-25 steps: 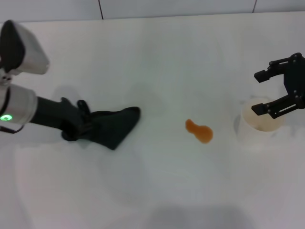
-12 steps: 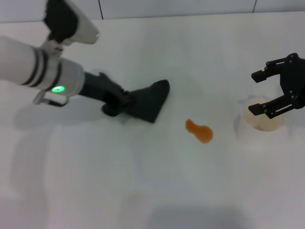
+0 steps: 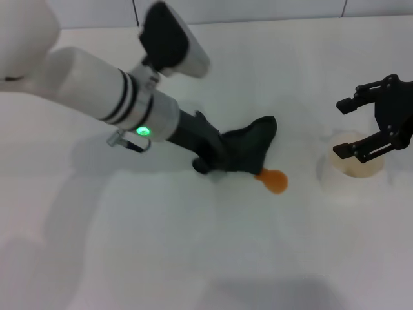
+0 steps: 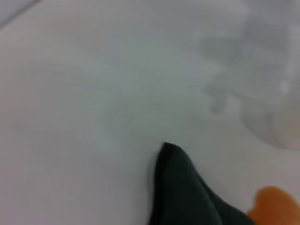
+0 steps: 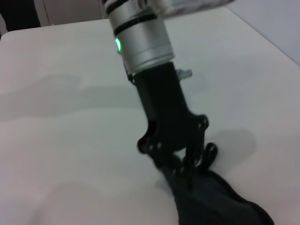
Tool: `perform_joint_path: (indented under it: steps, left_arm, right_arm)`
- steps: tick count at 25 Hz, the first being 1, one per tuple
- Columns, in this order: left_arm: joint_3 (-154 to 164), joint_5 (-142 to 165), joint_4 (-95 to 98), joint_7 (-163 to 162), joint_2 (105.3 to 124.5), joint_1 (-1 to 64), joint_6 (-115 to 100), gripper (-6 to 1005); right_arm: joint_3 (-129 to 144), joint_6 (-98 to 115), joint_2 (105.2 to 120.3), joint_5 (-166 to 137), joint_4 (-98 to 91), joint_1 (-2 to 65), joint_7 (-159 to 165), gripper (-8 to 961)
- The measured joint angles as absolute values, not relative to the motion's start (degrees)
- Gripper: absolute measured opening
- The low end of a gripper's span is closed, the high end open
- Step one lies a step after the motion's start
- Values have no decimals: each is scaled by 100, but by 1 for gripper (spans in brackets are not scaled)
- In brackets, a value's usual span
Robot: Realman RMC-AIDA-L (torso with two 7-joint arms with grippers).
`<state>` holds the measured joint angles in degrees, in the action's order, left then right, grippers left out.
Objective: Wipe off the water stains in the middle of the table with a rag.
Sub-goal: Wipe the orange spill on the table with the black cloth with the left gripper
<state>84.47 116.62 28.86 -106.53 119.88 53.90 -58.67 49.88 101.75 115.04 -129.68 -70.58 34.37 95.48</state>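
Left gripper (image 3: 216,161) is clamped on the rag (image 3: 248,150), a soft, limp cloth best held at its bunched end, dragging flat on the tabletop (image 3: 193,258) with its edge over the water stains (image 3: 274,179), part hidden beneath, while the right gripper (image 3: 368,126) hangs open above a cup (image 3: 357,163).

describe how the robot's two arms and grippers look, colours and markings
The left arm is a glossy white cylinder with thin black rings and a glowing green light, narrowing to a matte black wrist and black left gripper. A black-and-white housing sits above the wrist. The right gripper is an all-black, angular frame with bracket-like fingers.
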Motion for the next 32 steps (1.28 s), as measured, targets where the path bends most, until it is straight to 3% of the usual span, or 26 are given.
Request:
perform_joint_path:
  steps: [11, 32]
  left_arm:
    - [9949, 10625, 3125, -10634, 11996, 5329, -6181, 104]
    - [8721, 11513, 3106, -11099, 11938, 5327, -5747, 122]
  right_arm:
    - [5024, 10176, 11513, -12955, -7057, 3437, 9568, 856]
    - [5036, 10142, 11499, -12958, -6992, 3437, 9564, 856]
